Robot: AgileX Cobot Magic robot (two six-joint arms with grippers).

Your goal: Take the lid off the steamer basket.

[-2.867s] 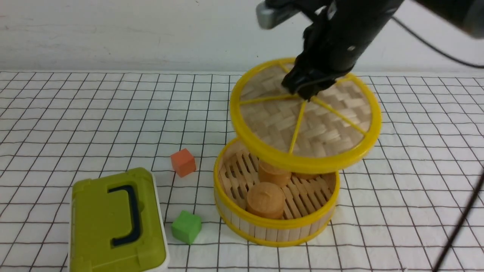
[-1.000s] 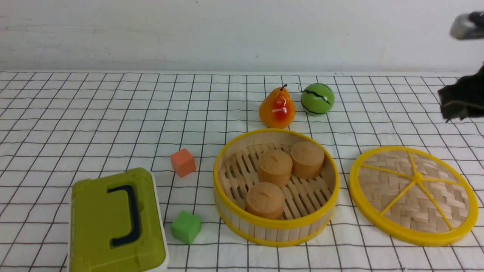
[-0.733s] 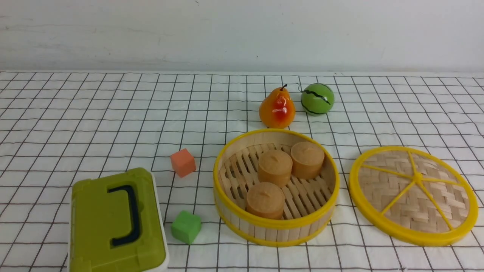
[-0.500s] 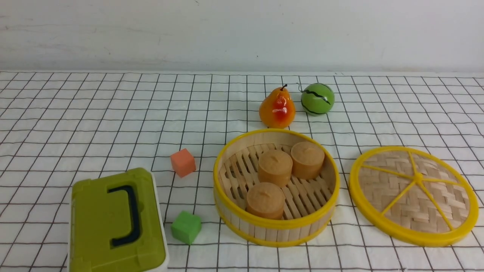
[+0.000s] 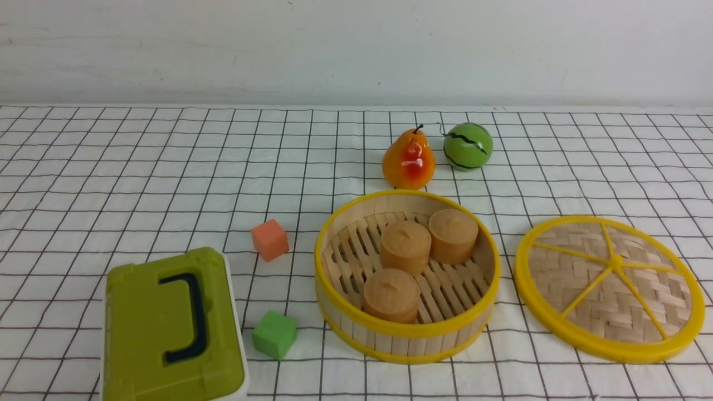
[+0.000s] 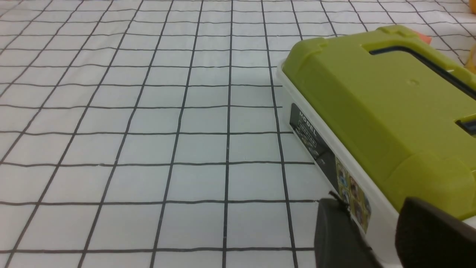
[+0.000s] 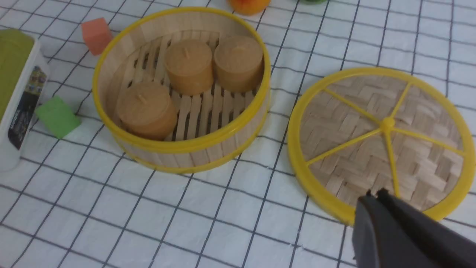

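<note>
1. Noted flat round woven-bamboo lid with yellow rim and spokes (image 5: 609,289) lying flat on white grid-cloth table (image 5: 167,167), just right of round slatted bamboo steamer basket with yellow rims (image 5: 406,337), not touching it.
2. Found basket uncovered, holding three tan cylinders (image 5: 405,247).
3. Saw right tool (image 7: 375,193) pinched together, empty, near lid's rim.
4. Saw left tool (image 6: 368,203) narrowly parted, empty, close to olive-green rectangular box (image 6: 375,108).

Label (image 6: 311,138) on green box (image 6: 375,108) reads "MODEL", prob.; rest illegible.
</note>
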